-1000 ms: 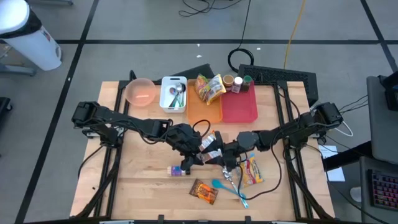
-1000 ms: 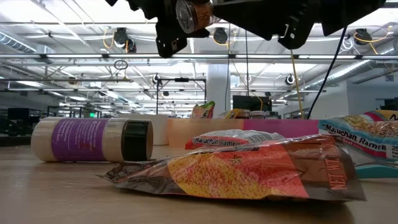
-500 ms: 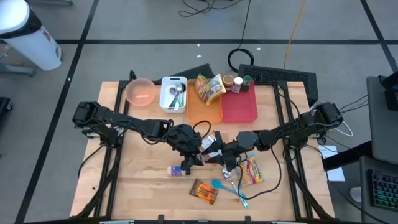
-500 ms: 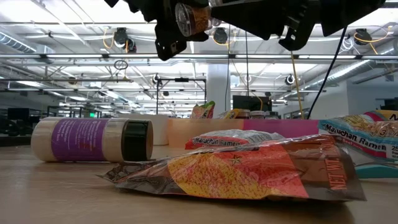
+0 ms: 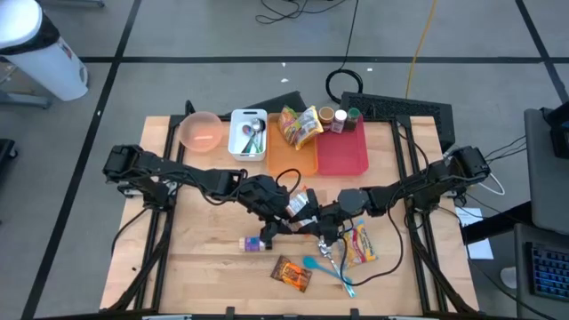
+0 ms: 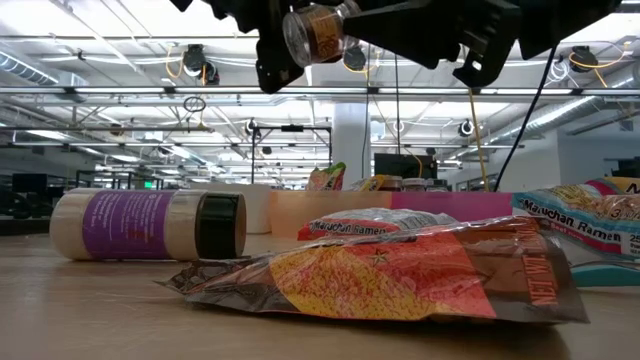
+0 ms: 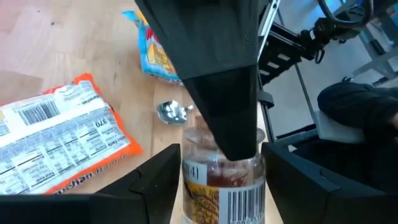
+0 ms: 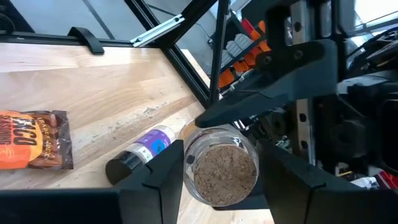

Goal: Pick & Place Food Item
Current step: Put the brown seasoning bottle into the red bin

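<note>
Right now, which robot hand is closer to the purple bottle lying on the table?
Left. The left gripper hangs high up and off to the side of the purple bottle; the right gripper is farther along, toward the noodle packets.

The high view looks straight down on the whole wooden surface (image 5: 204,267). The low view sits at surface height, close behind a taco seasoning packet (image 6: 400,275), facing the room. Each wrist view looks closely past its own fingers; both share the glass jar (image 7: 221,186) held between them.

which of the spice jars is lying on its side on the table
The purple-labelled jar with the black cap lies flat on the wood. The clear jar hangs in the air between the left gripper and right gripper.
</note>
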Action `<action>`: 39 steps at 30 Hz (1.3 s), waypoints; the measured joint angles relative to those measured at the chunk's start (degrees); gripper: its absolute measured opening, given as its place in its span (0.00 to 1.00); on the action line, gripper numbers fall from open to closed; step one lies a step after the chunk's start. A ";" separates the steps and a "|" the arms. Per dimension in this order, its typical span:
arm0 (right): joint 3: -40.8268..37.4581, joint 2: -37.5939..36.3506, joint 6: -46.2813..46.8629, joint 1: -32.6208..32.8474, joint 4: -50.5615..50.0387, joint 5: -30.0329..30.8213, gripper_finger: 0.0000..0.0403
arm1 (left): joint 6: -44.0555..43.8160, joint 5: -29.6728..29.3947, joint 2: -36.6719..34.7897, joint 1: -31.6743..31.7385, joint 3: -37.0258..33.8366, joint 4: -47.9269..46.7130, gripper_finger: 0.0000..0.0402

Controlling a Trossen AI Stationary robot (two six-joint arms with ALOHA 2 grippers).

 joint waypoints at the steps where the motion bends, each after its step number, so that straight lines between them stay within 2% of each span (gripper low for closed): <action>1: 0.00 0.00 0.01 -0.02 0.12 0.01 0.41 | 0.11 0.09 0.00 -0.01 0.00 0.14 0.58; 26: 0.00 -0.04 0.04 -0.02 -0.07 0.64 0.41 | 1.81 2.60 -1.55 0.26 0.00 -3.64 0.60; 32: 0.03 -0.11 -0.26 0.00 -0.21 3.37 0.41 | 2.56 0.18 -4.37 0.28 -0.02 -6.02 0.60; 39: -0.11 0.07 0.03 -0.06 -2.73 3.82 0.41 | 4.22 -2.37 -9.17 0.16 0.02 -7.35 0.60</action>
